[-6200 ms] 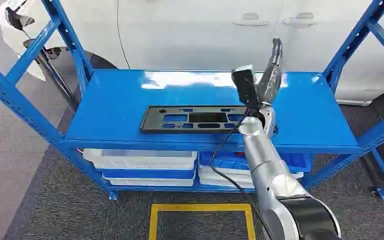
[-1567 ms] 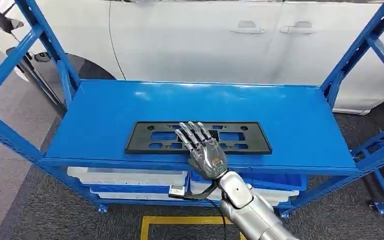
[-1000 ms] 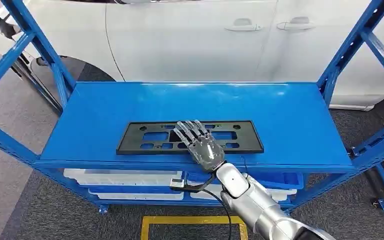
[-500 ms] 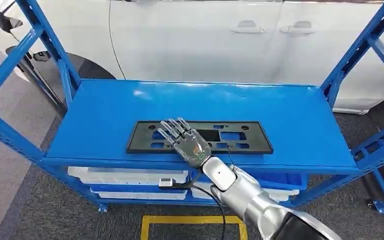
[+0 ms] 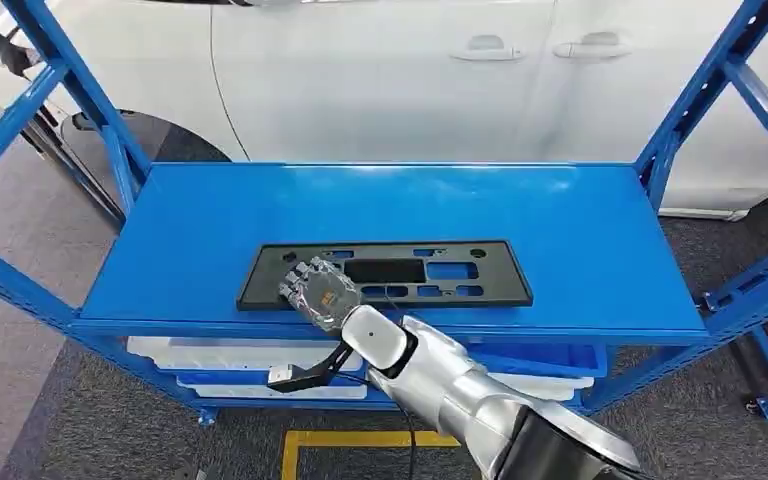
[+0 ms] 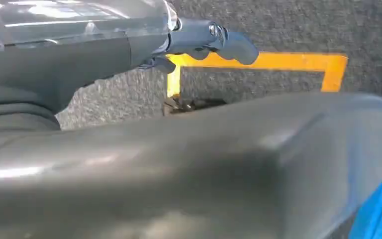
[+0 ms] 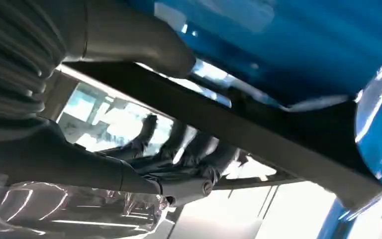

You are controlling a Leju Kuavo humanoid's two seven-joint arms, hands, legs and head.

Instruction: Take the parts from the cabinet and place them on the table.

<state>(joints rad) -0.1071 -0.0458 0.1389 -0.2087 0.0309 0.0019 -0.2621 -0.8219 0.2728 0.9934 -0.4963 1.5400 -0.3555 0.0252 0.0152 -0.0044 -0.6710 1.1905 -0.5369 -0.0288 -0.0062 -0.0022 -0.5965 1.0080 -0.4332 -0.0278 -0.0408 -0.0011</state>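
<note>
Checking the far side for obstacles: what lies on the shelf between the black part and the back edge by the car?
Bare blue shelf between the black part and the back edge, in the head view.

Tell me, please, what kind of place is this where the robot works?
Probably a car workshop or assembly area. A white car stands behind the blue steel rack, a black plastic part lies on its shelf, bins sit below, and yellow tape marks the floor.

A white car (image 5: 410, 80) stands behind; yellow floor marking (image 5: 360, 440) lies on grey carpet (image 5: 110, 420).
</note>
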